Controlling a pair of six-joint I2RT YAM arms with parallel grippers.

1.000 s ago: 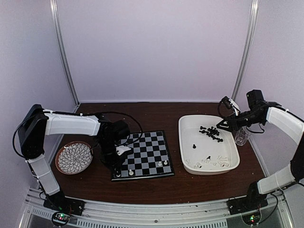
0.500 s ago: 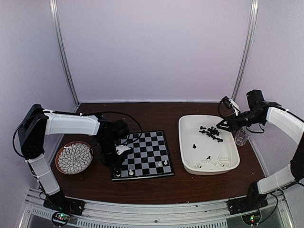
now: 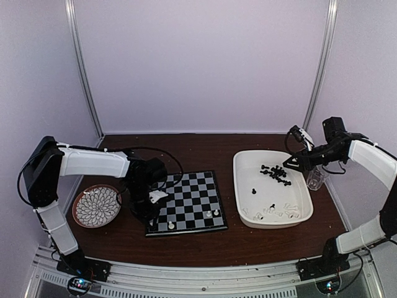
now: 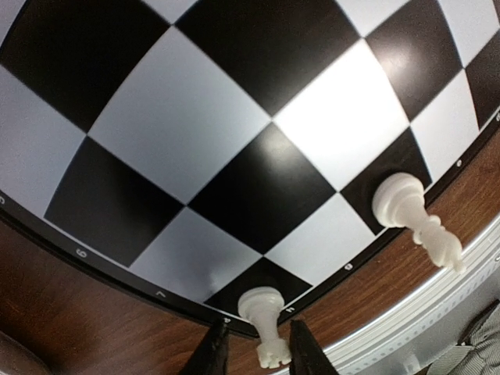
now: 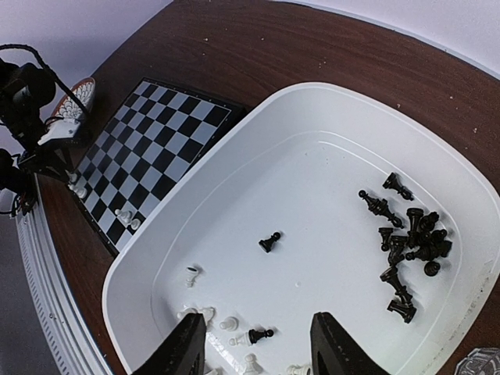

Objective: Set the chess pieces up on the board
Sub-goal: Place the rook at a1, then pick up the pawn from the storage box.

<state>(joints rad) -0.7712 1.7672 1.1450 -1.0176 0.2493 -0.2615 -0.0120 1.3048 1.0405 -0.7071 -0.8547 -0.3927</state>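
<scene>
The board (image 3: 193,197) lies left of centre, and its near corner fills the left wrist view (image 4: 234,117). My left gripper (image 3: 152,216) (image 4: 258,350) hangs low over that corner. Its jaws are open, one each side of the top of a white rook (image 4: 264,308) that stands on the corner black square. A taller white piece (image 4: 406,207) (image 3: 171,225) stands two squares along. Two more white pieces (image 3: 212,213) stand near the other near corner. My right gripper (image 3: 291,162) (image 5: 258,344) is open and empty above the tray, over black pieces (image 5: 410,234) and white pieces (image 5: 226,324).
The white tray (image 3: 273,222) (image 5: 195,195) sits right of the board, with a lone black pawn (image 5: 269,242) in its middle. A round patterned plate (image 3: 97,206) lies left of the board. A clear cup (image 3: 315,178) stands beyond the tray's right rim.
The left jaws have parted from the white rook, which now stands free on the corner square. The right arm has barely moved.
</scene>
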